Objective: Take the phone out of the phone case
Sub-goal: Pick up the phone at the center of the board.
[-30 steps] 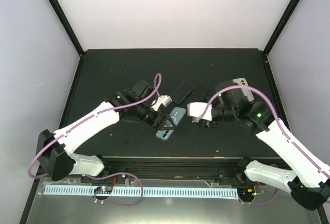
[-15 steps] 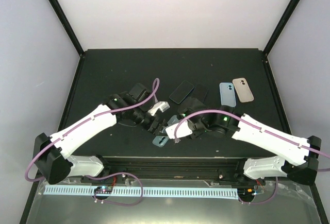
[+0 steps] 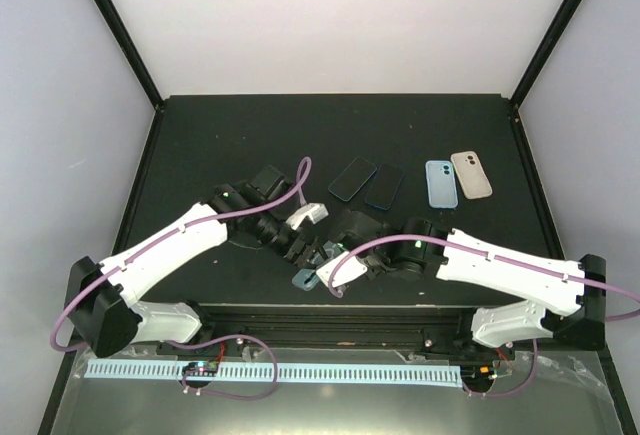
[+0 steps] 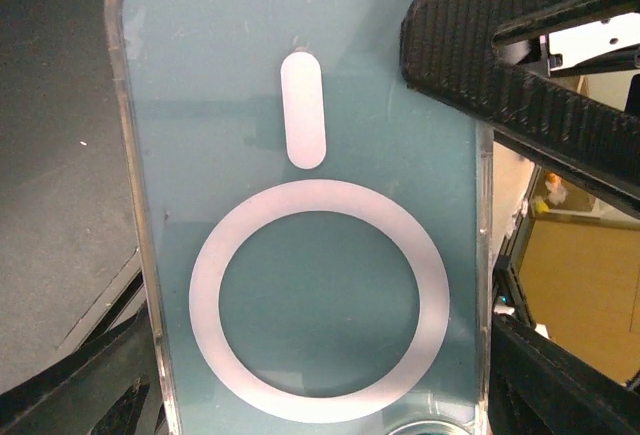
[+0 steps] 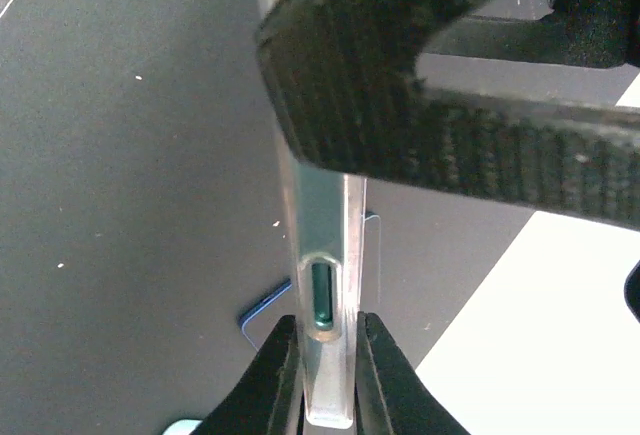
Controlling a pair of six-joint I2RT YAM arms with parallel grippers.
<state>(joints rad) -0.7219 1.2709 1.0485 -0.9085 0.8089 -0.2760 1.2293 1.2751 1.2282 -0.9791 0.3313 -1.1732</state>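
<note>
The right gripper (image 5: pixel 322 353) has swung over and now pinches the case (image 4: pixel 320 255) by its edge, while the left gripper (image 3: pixel 298 251) clasps its sides. Beyond lie two phones (image 3: pixel 353 177), a blue case (image 3: pixel 440 184) and a beige case (image 3: pixel 471 174) — none in the way.

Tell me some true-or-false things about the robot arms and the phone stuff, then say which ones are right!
1. The left gripper and the right gripper both hold the teal case. True.
2. The teal case has a white square on its back. False: it has a white ring and a bar.
3. Two dark phones lie on the table. True.
4. The beige case lies left of the blue case. False: it lies to its right.
</note>
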